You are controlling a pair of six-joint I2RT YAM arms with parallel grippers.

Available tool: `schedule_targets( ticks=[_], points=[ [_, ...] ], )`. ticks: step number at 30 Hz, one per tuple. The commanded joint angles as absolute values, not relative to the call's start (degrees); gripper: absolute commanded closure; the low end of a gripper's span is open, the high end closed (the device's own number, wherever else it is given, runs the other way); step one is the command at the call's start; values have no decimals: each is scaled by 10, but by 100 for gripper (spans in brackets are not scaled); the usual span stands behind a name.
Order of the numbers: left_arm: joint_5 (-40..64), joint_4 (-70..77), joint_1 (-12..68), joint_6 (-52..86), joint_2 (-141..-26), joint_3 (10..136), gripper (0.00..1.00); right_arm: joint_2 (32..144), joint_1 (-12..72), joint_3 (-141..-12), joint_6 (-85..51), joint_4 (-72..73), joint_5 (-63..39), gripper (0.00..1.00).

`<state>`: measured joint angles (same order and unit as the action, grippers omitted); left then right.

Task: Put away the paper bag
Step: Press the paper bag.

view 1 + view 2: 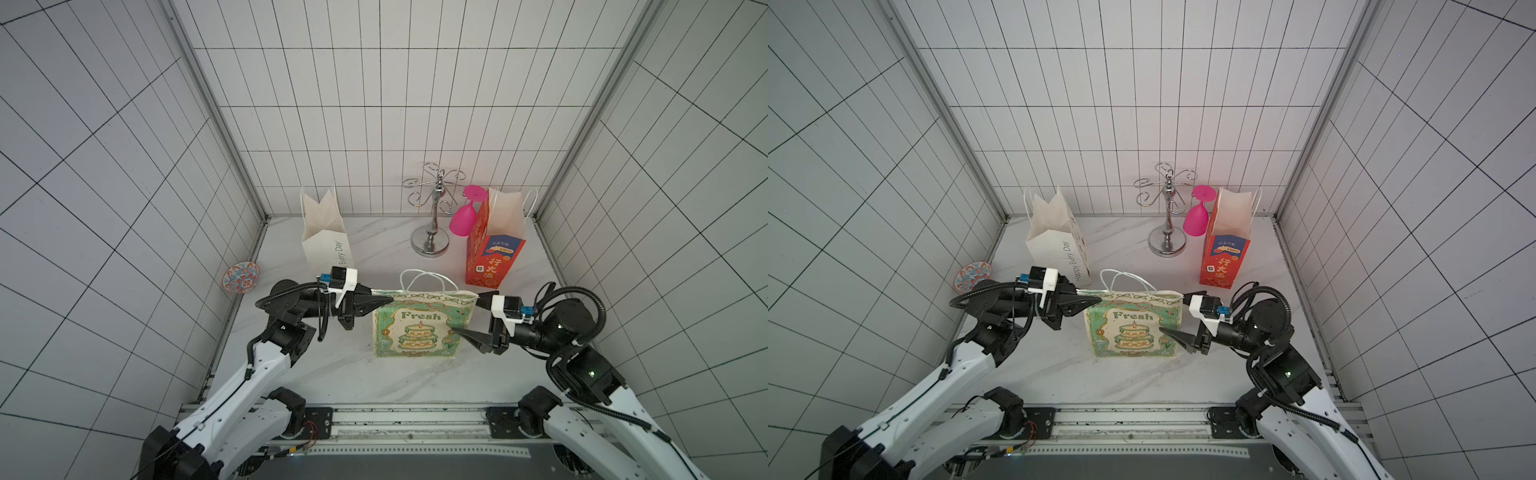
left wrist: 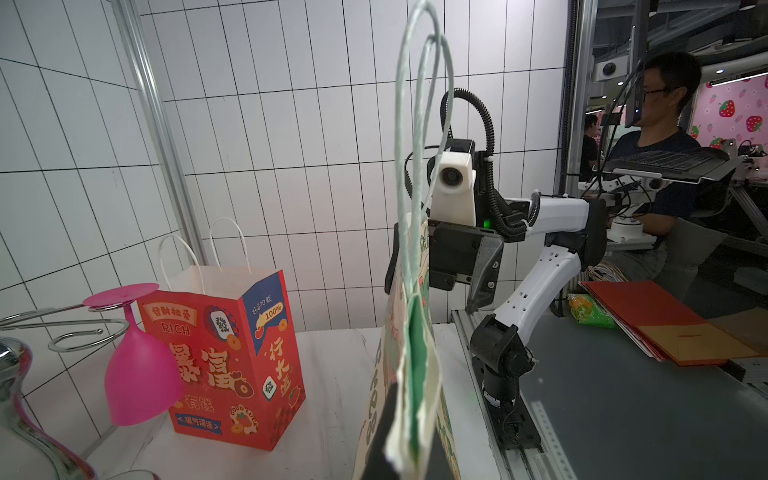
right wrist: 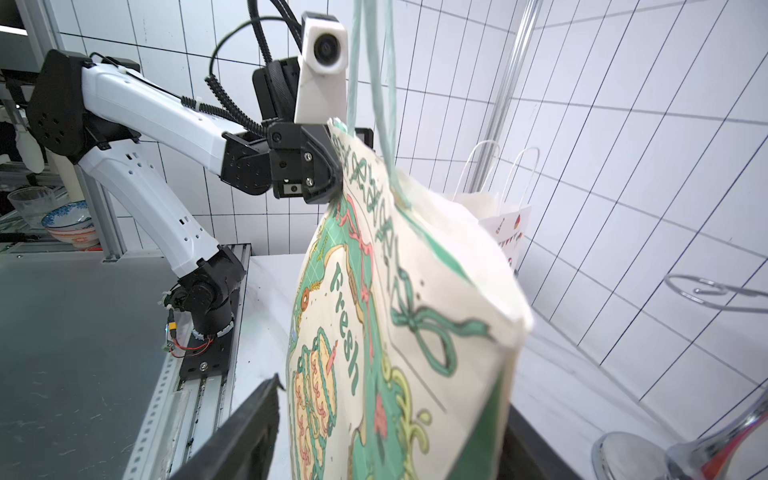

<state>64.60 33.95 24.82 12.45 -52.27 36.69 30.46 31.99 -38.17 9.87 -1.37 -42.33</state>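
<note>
The green "Fresh" paper bag (image 1: 422,328) stands upright on the counter (image 1: 332,374), nearer the robot than the chrome glass rack (image 1: 432,232) and well apart from it, its twin handles up. The left claw (image 1: 390,298) is pinched together on the bag's top corner, on the side away from the rack. The right claw (image 1: 468,313) has its fingers apart, one on each face of the bag's opposite edge, without squeezing it. A pink glass (image 1: 462,222) hangs upside down from the rack. A red bag (image 1: 490,257) stands just right of the rack, and a white bag (image 1: 326,237) stands well to its left
</note>
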Motion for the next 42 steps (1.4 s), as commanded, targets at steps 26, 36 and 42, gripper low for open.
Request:
schedule_targets(
  ticks=[26, 36, 42],
  points=[
    [649, 324, 251, 112, -496, 356, 43, 341, 328, -403, 26, 65, -473, 100],
    [651, 415, 254, 193, -515, 376, 36, 340, 328, -409, 81, 1, -492, 100],
    [661, 414, 264, 204, -522, 382, 62, 344, 329, -405, 100, -7, -495, 100]
  ],
)
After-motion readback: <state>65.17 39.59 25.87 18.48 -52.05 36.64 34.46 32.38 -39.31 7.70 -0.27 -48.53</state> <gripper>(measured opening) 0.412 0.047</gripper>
